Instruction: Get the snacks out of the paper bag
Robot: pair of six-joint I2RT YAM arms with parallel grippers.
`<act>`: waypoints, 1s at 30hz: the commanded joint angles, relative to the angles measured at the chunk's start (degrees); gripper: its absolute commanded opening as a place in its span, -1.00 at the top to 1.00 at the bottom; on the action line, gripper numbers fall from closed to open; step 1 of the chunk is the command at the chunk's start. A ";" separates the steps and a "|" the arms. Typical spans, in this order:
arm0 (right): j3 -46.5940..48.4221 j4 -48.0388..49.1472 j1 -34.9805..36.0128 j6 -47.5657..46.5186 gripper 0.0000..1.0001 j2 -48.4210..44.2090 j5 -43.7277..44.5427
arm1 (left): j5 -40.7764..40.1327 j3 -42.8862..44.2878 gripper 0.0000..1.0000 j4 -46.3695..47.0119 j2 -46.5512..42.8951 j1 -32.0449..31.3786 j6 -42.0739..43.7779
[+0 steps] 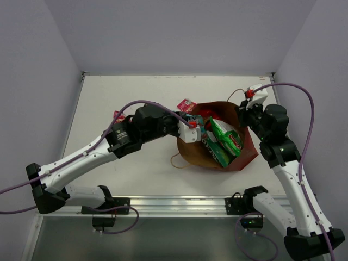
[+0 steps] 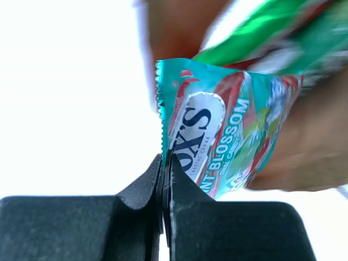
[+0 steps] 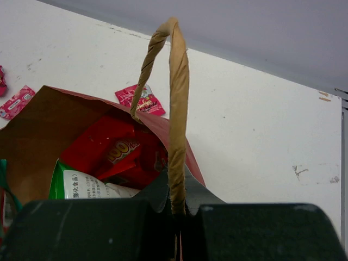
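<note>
The brown paper bag lies open on the right half of the table, mouth facing up at the camera. Inside are green-and-white packets and red packets. My left gripper is at the bag's left rim, shut on the edge of a flat teal packet; its jaws pinch the serrated seam. My right gripper is shut on the bag's twine handle at the right rim. The right wrist view shows a red packet and a green-and-white one in the bag.
One tiny pink-red packet lies on the table just behind the bag, and another lies by the left arm's wrist. Both show in the right wrist view. The bag's other handle loops out at front left.
</note>
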 commanded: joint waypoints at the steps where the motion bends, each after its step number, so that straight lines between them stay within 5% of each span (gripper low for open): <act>1: 1.21 8.12 0.17 -0.65 0.97 -2.07 1.93 | -18.35 1.92 1.00 12.52 -4.84 1.83 -5.25; 4: 1.21 8.12 0.26 -0.21 0.97 -2.07 2.11 | -25.68 2.08 1.00 15.46 -6.08 6.56 -8.76; 10: 1.65 7.95 0.26 -0.04 0.97 -1.98 2.20 | -23.35 -0.28 1.00 18.35 -2.31 21.75 -15.53; 23: 1.12 7.86 0.34 0.84 0.97 -1.89 0.18 | -34.05 3.40 1.00 41.11 30.80 37.43 -16.86; 26: 1.03 7.95 0.34 0.93 0.97 -1.80 0.26 | -33.80 5.25 0.55 41.22 34.69 37.78 -20.02; 27: 1.03 7.86 0.34 0.93 0.97 -1.72 0.35 | -33.10 7.17 0.28 39.73 35.05 37.69 -21.16; 28: 1.12 7.77 0.34 0.84 0.97 -1.71 0.44 | -31.87 7.88 -0.26 36.06 35.05 37.00 -24.21; 30: 1.03 7.86 0.34 0.75 0.96 -1.98 0.70 | -30.37 6.76 -0.70 33.66 31.81 36.12 -27.21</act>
